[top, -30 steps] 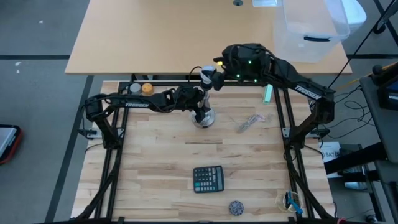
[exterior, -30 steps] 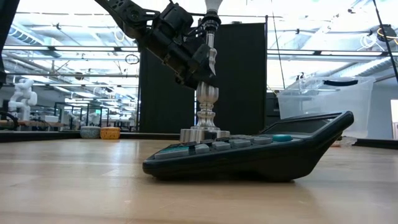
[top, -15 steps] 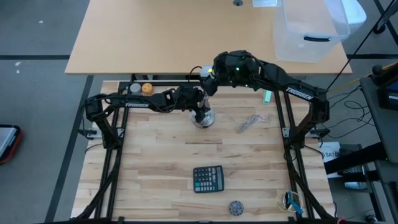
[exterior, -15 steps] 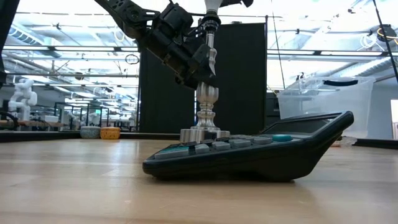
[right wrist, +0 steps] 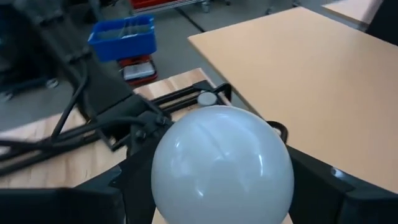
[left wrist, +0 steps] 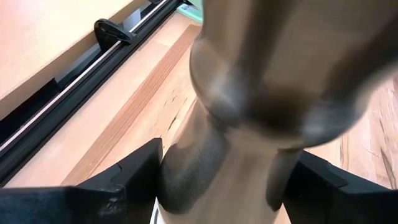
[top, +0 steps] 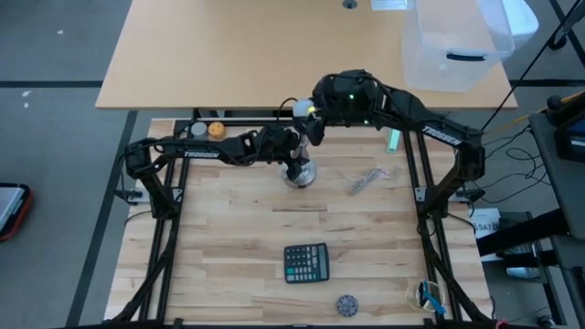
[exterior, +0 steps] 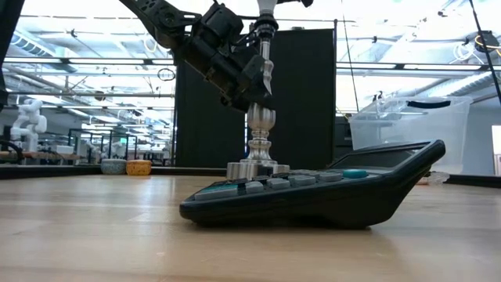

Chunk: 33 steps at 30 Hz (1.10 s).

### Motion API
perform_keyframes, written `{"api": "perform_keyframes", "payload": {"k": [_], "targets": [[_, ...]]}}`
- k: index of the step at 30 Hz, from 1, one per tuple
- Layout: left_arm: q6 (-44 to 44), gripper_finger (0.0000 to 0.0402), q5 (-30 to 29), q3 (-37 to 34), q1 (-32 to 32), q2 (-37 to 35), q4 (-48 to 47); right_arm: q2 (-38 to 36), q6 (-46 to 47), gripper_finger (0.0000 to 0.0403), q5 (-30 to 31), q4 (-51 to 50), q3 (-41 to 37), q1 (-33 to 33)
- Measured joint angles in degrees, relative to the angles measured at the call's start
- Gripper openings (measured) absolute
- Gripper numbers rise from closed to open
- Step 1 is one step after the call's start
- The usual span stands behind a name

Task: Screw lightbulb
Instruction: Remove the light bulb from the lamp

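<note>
The silver metal stand [top: 299, 172] stands upright on its round base at the table's far middle; it also shows in the low view [exterior: 259, 129]. My left gripper [top: 291, 152] is shut on its stem. The frosted white lightbulb [right wrist: 224, 167] is in my right gripper [top: 312, 115], above the stand's dark socket top [exterior: 264, 30]. In the low view the lightbulb's narrow end [exterior: 266, 8] meets the socket; whether it is threaded in, I cannot tell. It shows in the high view too [top: 301, 107]. My left gripper pinches the stand's stem [left wrist: 211, 168] between its two fingers [left wrist: 134, 171], below a bulge of the stem. The fingers come slanting down from the table's left and lie across the stem. The stand stays upright on its base. My right gripper pinches the lightbulb's globe [right wrist: 168, 174] by two opposite sides between its two fingers [right wrist: 314, 183]. It comes from the table's right, slanting down. The lightbulb is upright, globe up, narrow end at the stand's socket.
A black calculator [top: 306, 263] lies near the front middle, close before the low camera [exterior: 313, 192]. A small orange pot [top: 216, 129] sits at the far left, a tangle of wire [top: 367, 180] right of the stand, a small round thing [top: 346, 303] at the front.
My right arm's wrist has swung toward the table's left, closer over the stand, and its gripper has come into the low view's top edge. The lightbulb has stayed above the socket. The stand has not moved.
</note>
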Motion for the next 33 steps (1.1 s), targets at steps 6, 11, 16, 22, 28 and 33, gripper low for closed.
{"api": "perform_keyframes", "payload": {"k": [6, 11, 16, 22, 28, 33], "targets": [[1.42, 0.0263, 0.12, 0.0, -0.31, 0.0, 0.09, -0.21, -9.75, 0.0265, -7.36, -2.65, 0.18, -1.96], [1.42, 0.0263, 0.3, 0.0, -0.31, 0.0, 0.09, -0.21, -20.11, 0.0263, -14.12, -3.39, 0.17, -4.41], [1.44, 0.0263, 1.17, 0.02, -0.3, 0.0, 0.07, -0.1, -29.91, 0.0263, -20.89, -3.79, 0.06, -7.35], [1.61, 0.0263, 1.71, 0.02, -0.42, 0.0, -0.01, 0.01, -41.3, 0.0263, -27.84, -4.01, -0.06, -9.99], [1.42, 0.0263, 2.39, 0.04, -0.38, 0.02, -0.02, 0.14, -47.7, 0.0262, -29.82, -3.02, -0.18, -11.51], [0.08, 0.0263, 2.56, 0.04, -0.31, 0.02, 0.0, 0.2, -41.44, 0.0281, -26.66, -1.49, -0.25, -11.16]]}}
